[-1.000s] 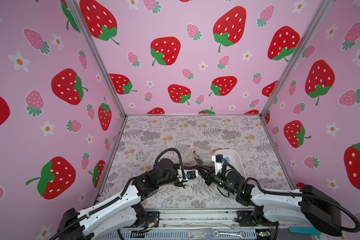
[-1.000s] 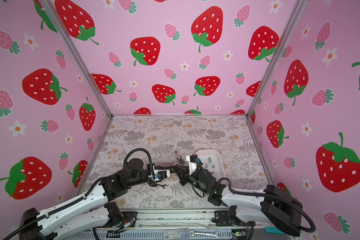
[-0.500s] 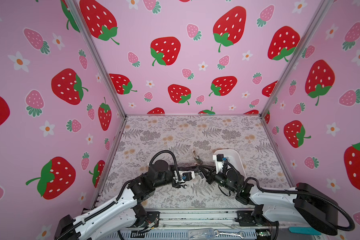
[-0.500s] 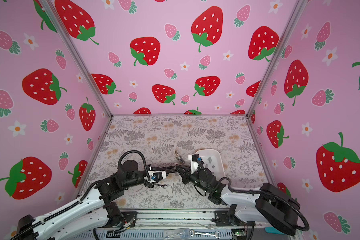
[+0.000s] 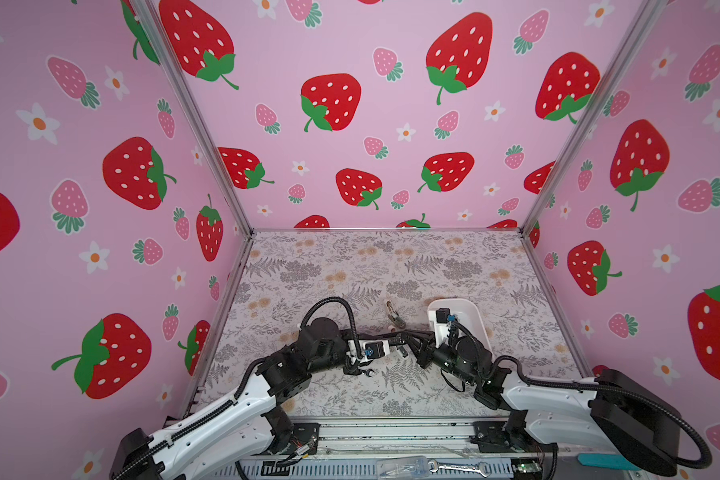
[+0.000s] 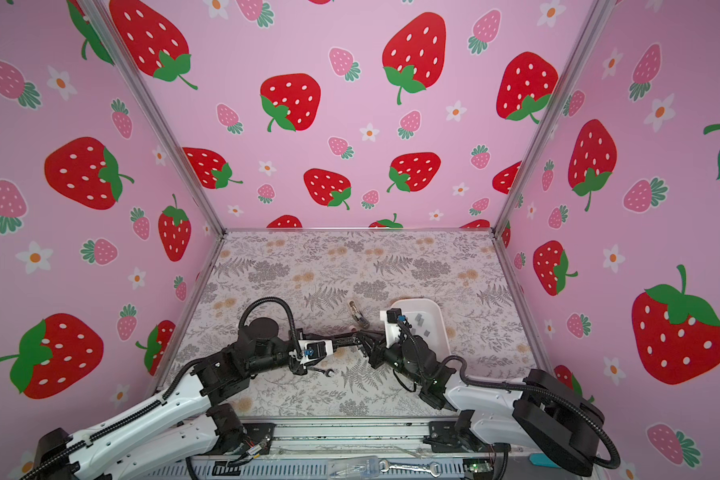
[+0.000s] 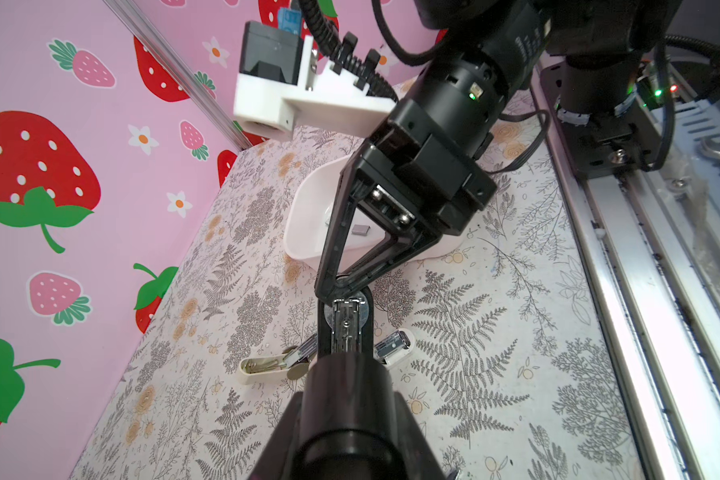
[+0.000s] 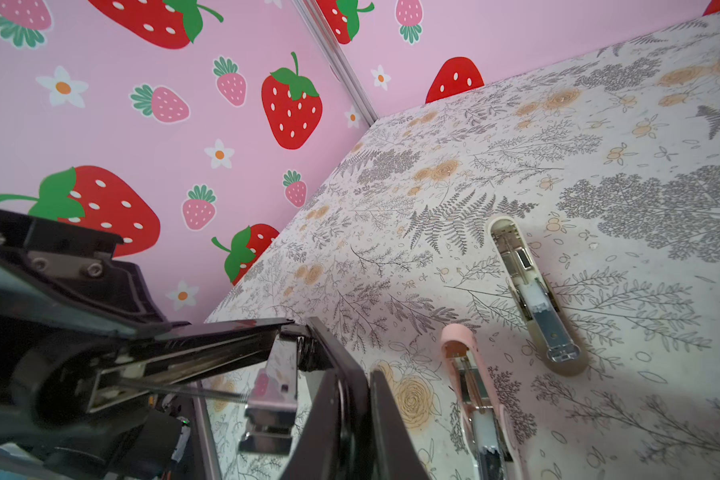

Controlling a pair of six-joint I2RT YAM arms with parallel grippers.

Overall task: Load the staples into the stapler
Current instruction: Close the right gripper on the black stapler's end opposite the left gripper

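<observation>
At the tips of your right gripper (image 7: 336, 286), the two fingers (image 7: 332, 232) run together into a narrow V. In the right wrist view only a thin gap shows between them, and you cannot tell if anything is pinched there. These tips stand at the far end of the stapler (image 7: 345, 328); whether they touch it or are just beside it is not clear.

The stapler is open, with its silver channel turned toward the left wrist camera, and it appears raised above the table (image 5: 350, 266). Your left gripper (image 7: 346, 411) is clamped on its black rear part, so the stapler reaches from that gripper across to the right one, near the middle front of the table in both top views.

Just behind the right gripper is the white tray (image 6: 438, 316), and the staples (image 6: 419, 320) lie loose inside it. Under and beside the held stapler, a small beige stapler (image 8: 533, 291) and a small pink stapler (image 8: 470, 374) lie open on the floral surface.
</observation>
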